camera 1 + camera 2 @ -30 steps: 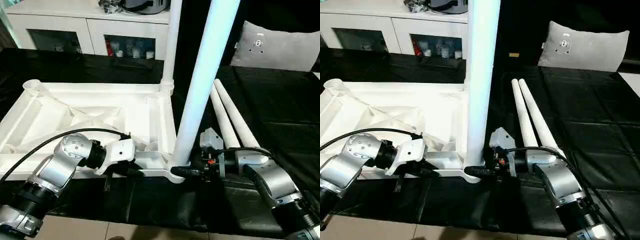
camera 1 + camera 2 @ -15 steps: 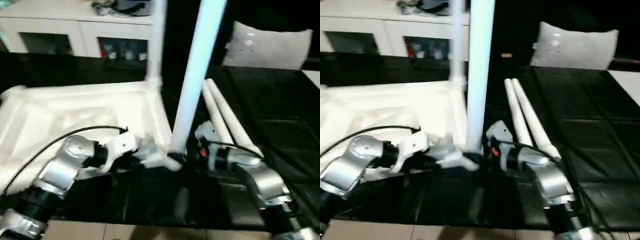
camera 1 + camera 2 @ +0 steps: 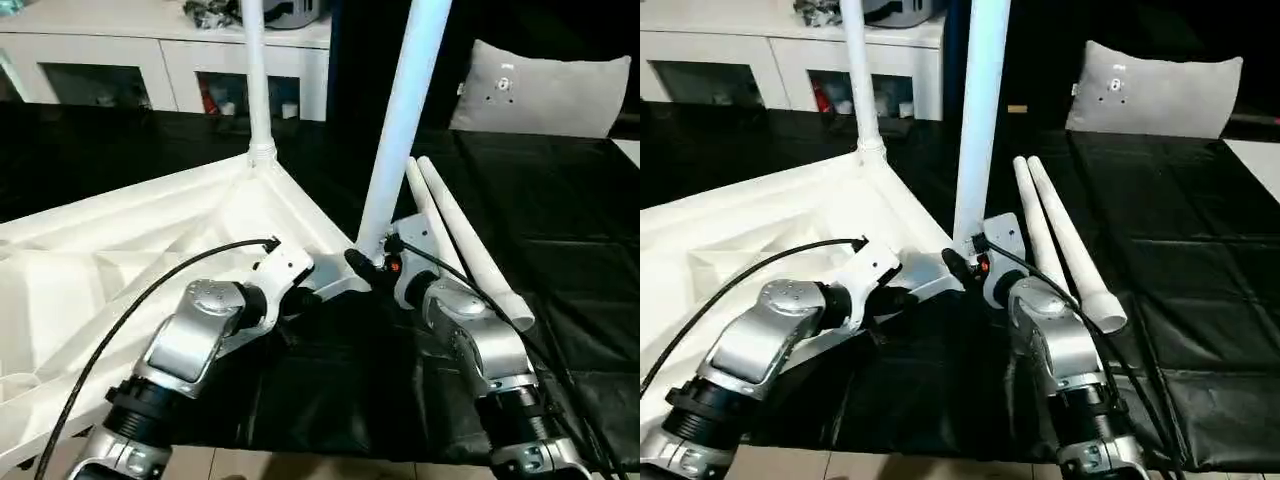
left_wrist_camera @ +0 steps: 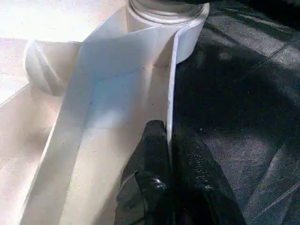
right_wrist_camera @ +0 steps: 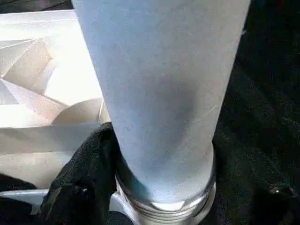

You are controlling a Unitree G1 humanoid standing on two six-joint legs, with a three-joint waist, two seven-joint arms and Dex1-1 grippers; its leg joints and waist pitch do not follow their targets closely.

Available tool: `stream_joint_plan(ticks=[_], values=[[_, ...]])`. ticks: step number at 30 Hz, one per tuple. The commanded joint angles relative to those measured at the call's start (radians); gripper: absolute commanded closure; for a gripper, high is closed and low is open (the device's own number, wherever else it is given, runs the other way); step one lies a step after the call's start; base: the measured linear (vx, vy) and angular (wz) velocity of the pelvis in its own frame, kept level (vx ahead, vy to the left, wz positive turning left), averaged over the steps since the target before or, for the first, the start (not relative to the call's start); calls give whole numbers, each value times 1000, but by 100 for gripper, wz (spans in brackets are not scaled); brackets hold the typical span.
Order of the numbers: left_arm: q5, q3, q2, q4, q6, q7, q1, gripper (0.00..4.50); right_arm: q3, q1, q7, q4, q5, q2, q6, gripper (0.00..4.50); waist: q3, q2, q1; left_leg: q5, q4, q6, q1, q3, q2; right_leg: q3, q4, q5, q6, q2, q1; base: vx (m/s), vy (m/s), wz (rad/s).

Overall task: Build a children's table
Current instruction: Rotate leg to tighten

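2 loose legs (image 3: 465, 238) lie side by side on black cloth (image 3: 570, 260). White cabinet (image 3: 190, 70) and grey cushion (image 3: 540, 90) behind. Table top (image 3: 130, 260) upside down on the cloth, 2 legs upright in corner sockets. Left gripper (image 4: 164, 140) pinches the top's rim wall. Right gripper (image 3: 365, 265) clasps near upright leg (image 3: 400, 130) at its base.

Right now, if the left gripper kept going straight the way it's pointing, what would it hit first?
The left gripper, shut on the tabletop rim, points along that rim. First in line looks to be the corner socket holding the near leg, though depth is uncertain.
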Motion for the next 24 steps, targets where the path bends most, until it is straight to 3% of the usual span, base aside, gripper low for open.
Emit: stream_joint_plan(ticks=[1, 2, 6, 8, 9, 12, 16, 21, 22, 24], values=[[8, 31, -26, -58, -33, 98, -73, 450, 91, 52, 59, 0, 22, 49, 36, 110, -65, 4, 0, -150, -67, 8, -1, -1, 11, 43, -84, -184, -175, -60, 52, 0, 0, 0], [10, 33, -19, -58, -36, 93, -69, 450, 88, 55, 59, -5, 20, 46, 30, 95, -66, 9, 0, -149, -68, 6, -2, -3, 12, 43, -82, -182, -171, -60, 54, 0, 0, 0], [10, 33, 18, -49, -67, 62, -58, 450, 80, 75, 86, -40, 22, 12, -3, 60, -69, 5, -5, -143, -67, 8, -8, -3, 10, 42, -80, -156, -172, -59, 59, 0, 0, 0], [3, 32, 48, -39, -93, 27, -51, 450, 72, 93, 113, -70, 29, -18, -20, 42, -71, 9, -9, -137, -66, 14, -10, -5, 9, 40, -82, -147, -173, -59, 60, 0, 0, 0], [0, 32, 58, -35, -102, 16, -50, 450, 67, 100, 124, -82, 34, -31, -19, 26, -73, 5, -10, -118, -64, 19, -12, -5, 9, 41, -79, -124, -175, -59, 63, 0, 0, 0], [-12, 31, 90, -23, -136, -32, -47, 450, 51, 121, 171, -117, 55, -75, -24, 11, -74, 7, -5, -99, -61, 34, -8, -1, 12, 43, -75, -84, -193, -59, 59, 0, 0, 0], [-46, 7, 173, -9, -210, -172, -30, 450, 42, 155, 301, -158, 66, -180, -88, 11, -72, 8, 1, -100, -61, 40, -7, 0, 13, 43, -72, -54, -209, -58, 58, 0, 0, 0], [-56, -32, 250, 16, -285, -289, -19, 450, 27, 159, 407, -170, 90, -266, -124, 11, -69, 7, 8, -138, -63, 41, -2, 1, 15, 43, -77, -116, -206, -60, 54, 0, 0, 0], [-64, -50, 279, 28, -353, -355, -14, 450, 26, 153, 443, -172, 98, -297, -134, 11, -69, 8, 10, -138, -63, 41, -1, 1, 16, 43, -78, -124, -206, -60, 53, 0, 0, 0], [-68, -71, 309, 41, -389, -415, -16, 450, 35, 141, 477, -165, 93, -326, -160, 11, -70, 9, 16, -133, -63, 39, 0, 3, 17, 44, -74, -109, -209, -60, 52, 0, 0, 0]])
